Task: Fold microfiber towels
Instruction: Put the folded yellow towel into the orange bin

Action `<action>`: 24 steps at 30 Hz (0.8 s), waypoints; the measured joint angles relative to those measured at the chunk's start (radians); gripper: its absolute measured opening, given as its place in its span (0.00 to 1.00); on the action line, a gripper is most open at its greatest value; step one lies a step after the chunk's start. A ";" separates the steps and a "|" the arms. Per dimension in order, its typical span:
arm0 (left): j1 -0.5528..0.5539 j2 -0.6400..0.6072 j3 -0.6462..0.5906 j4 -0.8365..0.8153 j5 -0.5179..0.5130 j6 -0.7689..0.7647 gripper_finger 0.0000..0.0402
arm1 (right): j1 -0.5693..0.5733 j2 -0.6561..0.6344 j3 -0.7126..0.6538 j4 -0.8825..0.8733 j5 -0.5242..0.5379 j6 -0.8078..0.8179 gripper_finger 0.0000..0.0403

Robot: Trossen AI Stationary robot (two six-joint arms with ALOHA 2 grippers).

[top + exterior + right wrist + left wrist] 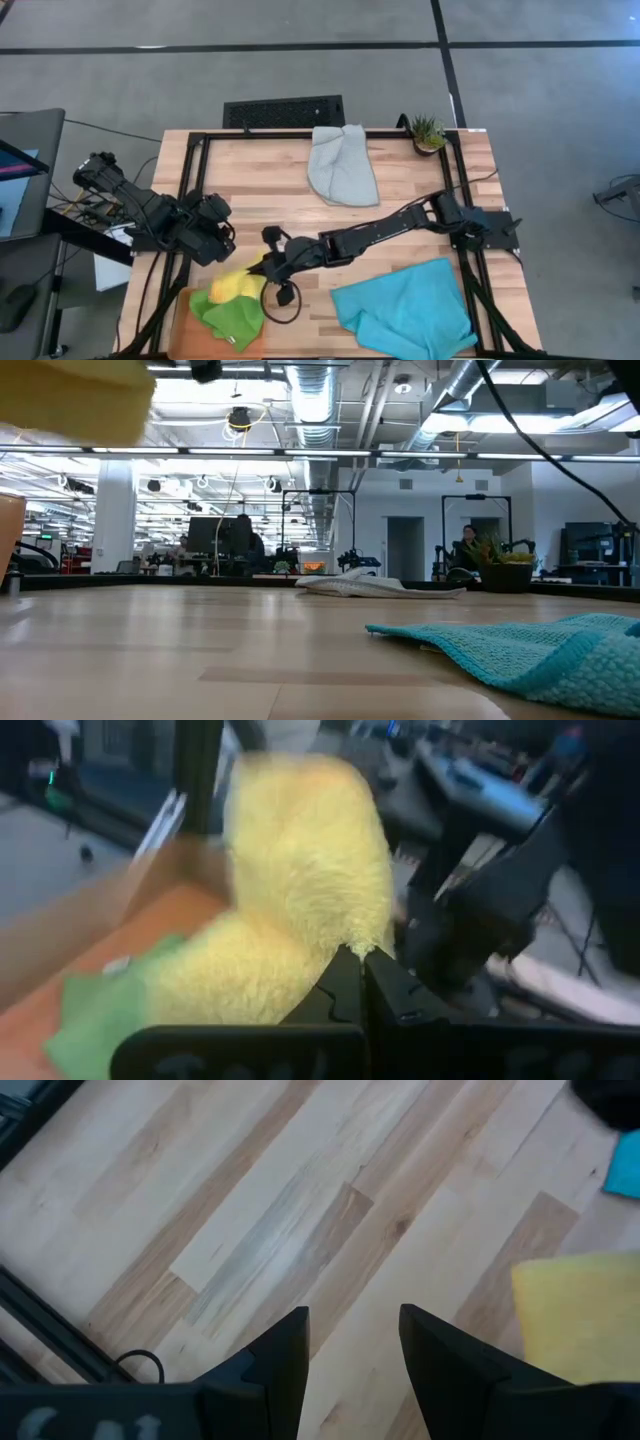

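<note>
Yellow towel [240, 285]: bright lemon yellow, fuzzy and plain, no print on it.
Green towel [235, 318]: lime green, solid colour, lying under the yellow.
Turquoise towel [408, 308]: vivid turquoise-blue; up close in the low view it shows a fine woven texture.
Grey towel [343, 165]: pale grey, plain, with soft shaded folds.
Tray [183, 322]: orange, flat colour.
Table [400, 180]: light wood, strips of blond and tan grain, framed by black rails.
Arms: dark, near black all over.
Plant [427, 131]: green spiky leaves; pot looks brown, hard to say from here.
</note>
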 joint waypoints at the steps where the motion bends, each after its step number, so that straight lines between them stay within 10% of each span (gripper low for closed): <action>1: 0.000 0.000 0.000 0.000 0.001 -0.001 0.38 | 0.003 0.005 -0.002 0.000 -0.007 0.005 0.02; 24: 0.000 0.000 0.000 0.000 0.006 0.006 0.38 | 0.014 0.069 -0.002 0.075 -0.078 -0.010 0.07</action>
